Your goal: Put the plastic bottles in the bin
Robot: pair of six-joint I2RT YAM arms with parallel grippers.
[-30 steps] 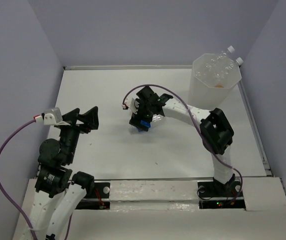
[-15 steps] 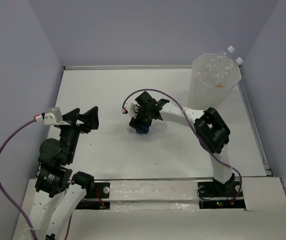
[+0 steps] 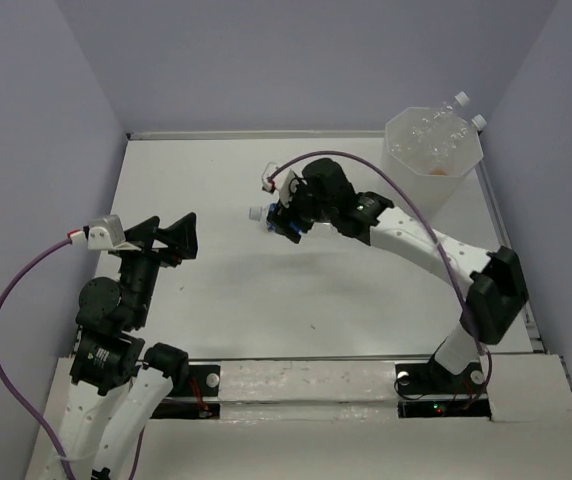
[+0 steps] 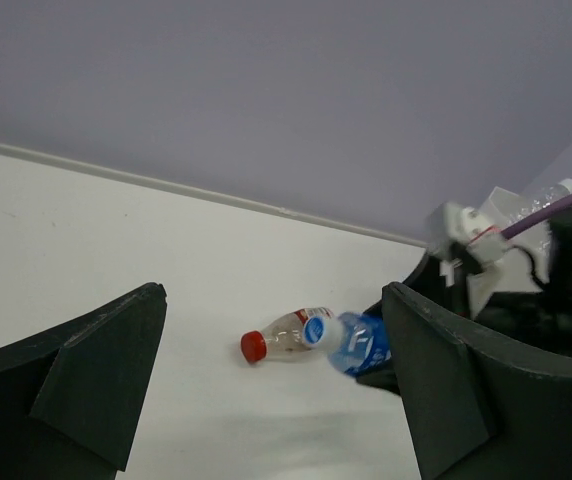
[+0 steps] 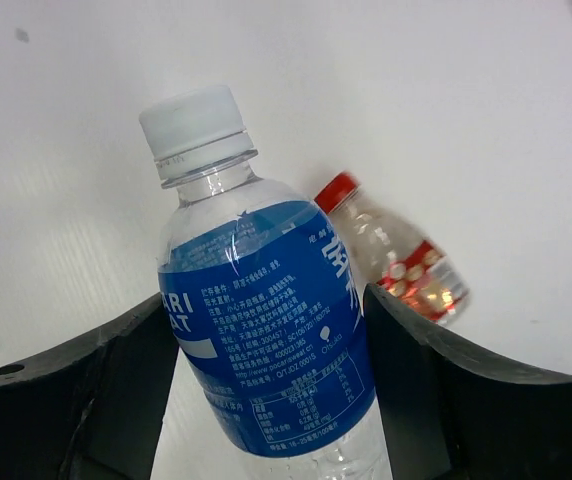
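One blue-labelled bottle (image 5: 266, 340), white cap: held aloft, tilted. One red-capped bottle (image 5: 396, 250): on its side on tabletop (image 3: 216, 290). The bin (image 3: 416, 195): upright, far right, two white-capped bottles (image 3: 466, 108) protruding.

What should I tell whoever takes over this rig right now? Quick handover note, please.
The left gripper is open and empty, at the left side of the table.
The right gripper is shut on the blue-labelled bottle, apparently lifted off the table.
The red-capped bottle lies on its side close by.
Done: the bin, far right, holds at least two bottles.
Left: bin the held bottle, then fetch the red-capped one.
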